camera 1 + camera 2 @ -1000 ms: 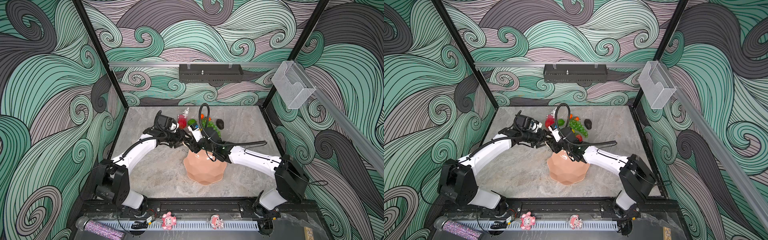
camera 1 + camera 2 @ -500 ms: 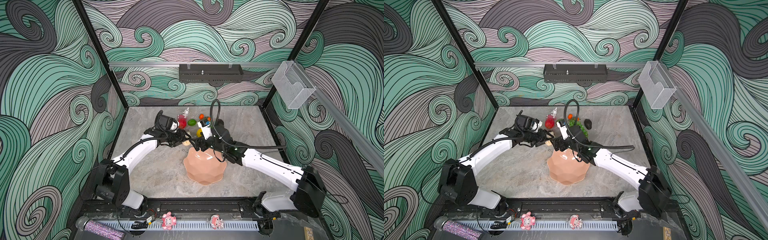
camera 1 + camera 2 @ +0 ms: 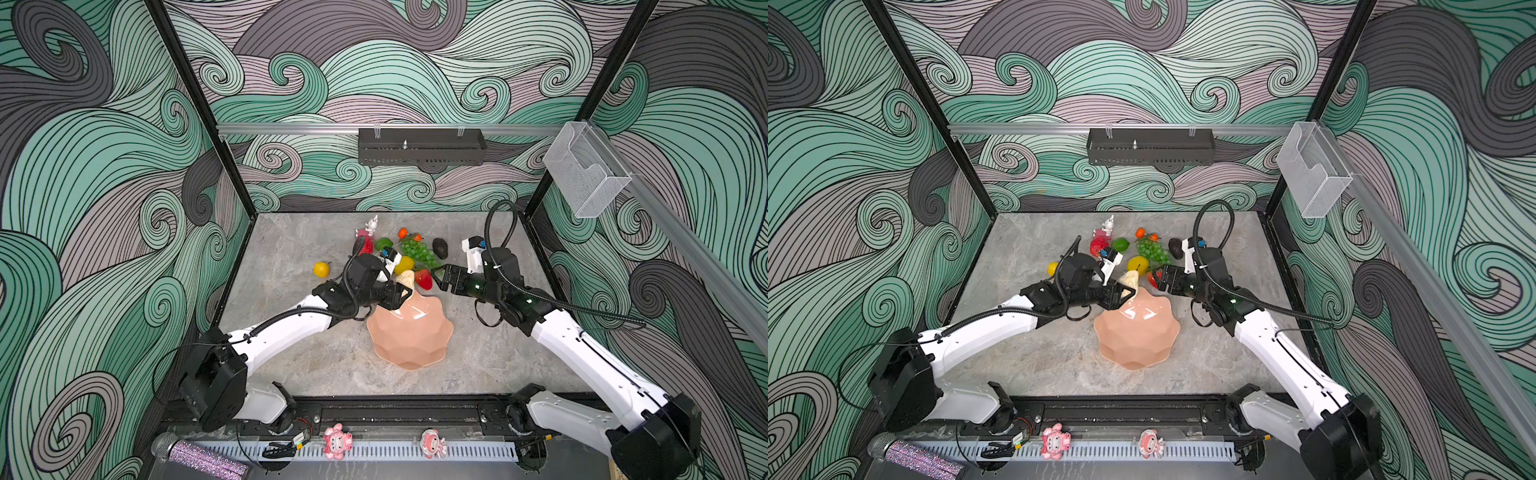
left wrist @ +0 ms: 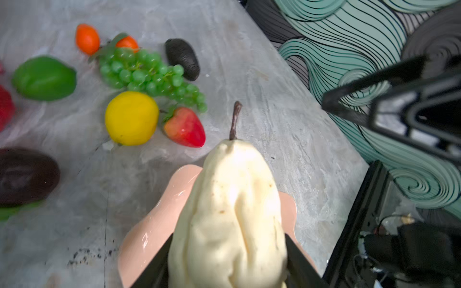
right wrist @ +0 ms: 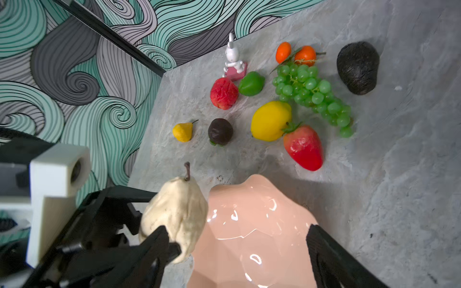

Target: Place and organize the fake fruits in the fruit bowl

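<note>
Standing on the near rail are two pink dolls (image 3: 337,441). Beyond them the grey marble table (image 3: 299,357) bears the fruit bowl (image 3: 411,336). Over its far rim the left gripper (image 3: 398,296) clamps a cream pear (image 3: 407,277). The right gripper (image 3: 438,278) gapes wide, holding nothing, beside the strawberry (image 3: 423,279). Ten fake fruits (image 5: 309,92) lie behind on the table. The dark round one (image 5: 220,131) shows only in the wrist views. Wave-patterned walls (image 3: 104,166) enclose everything.
</note>
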Controlling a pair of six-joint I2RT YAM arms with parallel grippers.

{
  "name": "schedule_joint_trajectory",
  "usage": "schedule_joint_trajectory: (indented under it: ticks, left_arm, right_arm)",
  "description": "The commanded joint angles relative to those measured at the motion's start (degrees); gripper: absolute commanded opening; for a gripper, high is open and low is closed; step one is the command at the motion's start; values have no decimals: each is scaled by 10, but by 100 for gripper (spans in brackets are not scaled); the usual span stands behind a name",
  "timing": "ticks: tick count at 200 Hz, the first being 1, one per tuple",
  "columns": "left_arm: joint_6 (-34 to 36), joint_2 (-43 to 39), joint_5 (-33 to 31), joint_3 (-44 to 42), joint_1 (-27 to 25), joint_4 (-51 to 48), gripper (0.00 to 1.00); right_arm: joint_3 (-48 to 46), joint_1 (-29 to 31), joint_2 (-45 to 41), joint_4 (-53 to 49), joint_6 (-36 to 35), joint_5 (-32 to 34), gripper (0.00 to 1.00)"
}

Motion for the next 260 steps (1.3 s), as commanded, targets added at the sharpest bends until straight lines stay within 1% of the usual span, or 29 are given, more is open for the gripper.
schedule_joint_trajectory:
  ticks: [1, 24, 38, 60, 89, 99, 128, 159, 176, 196, 206, 211, 235, 250, 255, 260]
  left_arm:
    - [108, -17, -50, -27, -32, 126, 37]
    - [152, -7, -71, -24, -62, 141, 37]
    - [171, 1, -83, -17, -75, 142, 38]
    - [175, 5, -102, -20, -81, 160, 38]
    - [178, 16, -93, -16, -83, 162, 39]
    - [178, 19, -91, -17, -85, 165, 39]
    - [179, 24, -90, -17, -89, 168, 41]
    - [180, 20, -84, -20, -90, 167, 42]
    - [181, 16, -82, -23, -91, 164, 43]
    - [181, 12, -81, -12, -91, 129, 53]
    - [169, 7, -92, -8, -91, 107, 69]
    - [163, 3, -100, -8, -91, 101, 74]
    - [138, -30, -122, -35, -91, 100, 79]
    - [121, -64, -135, -63, -91, 100, 79]
    - [115, -78, -141, -73, -91, 97, 84]
    - [109, -91, -149, -82, -91, 93, 85]
  right_arm:
    - [-17, 1, -23, 13, 61, -70, 89]
    - [-39, 3, -29, 46, 96, -104, 89]
    - [-42, 10, -26, 49, 103, -110, 89]
    - [-42, 19, -17, 36, 105, -111, 88]
    - [-46, 33, -6, 47, 99, -121, 85]
    - [-39, 41, 3, 46, 91, -129, 83]
    - [-27, 56, 24, 39, 83, -136, 72]
    - [-20, 60, 27, 36, 71, -122, 61]
    - [-14, 62, 28, 30, 61, -113, 57]
    - [-3, 63, 31, 15, 43, -99, 54]
    - [0, 64, 31, 7, 31, -87, 53]
    - [2, 64, 32, 3, 26, -80, 53]
    - [11, 68, 37, -14, -5, -45, 53]
    - [17, 73, 46, -22, -24, -21, 52]
    - [18, 76, 50, -23, -29, -13, 52]
    - [20, 79, 54, -22, -35, -3, 52]
